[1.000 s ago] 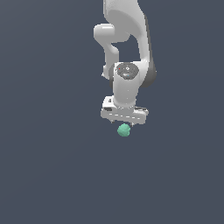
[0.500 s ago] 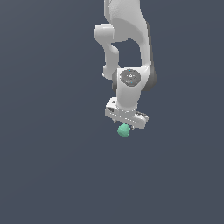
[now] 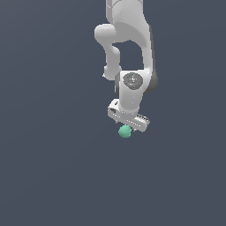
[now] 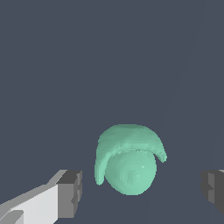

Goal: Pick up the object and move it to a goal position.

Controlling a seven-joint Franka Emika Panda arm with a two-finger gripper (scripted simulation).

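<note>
Tool over object, no grasp.
Tool (image 3: pixel 126 128) has its fingers (image 4: pixel 70 192) spread wide; teal object (image 4: pixel 129 164) sits between them, touching neither, directly beneath the tool.

- Arm (image 3: pixel 128 53): upper links cut off by the exterior view's top edge; base in frame.
- Gripper (image 3: pixel 127 126): fingertips just visible below the hand body in the exterior view; contact with the object cannot be told there.
- Fingers (image 4: pixel 70 192): in the wrist view both are cropped by the frame edges, one showing only a dark pad.
- Object's nub: possibly the overhanging lip in the wrist view; too small to tell in the exterior view.
</note>
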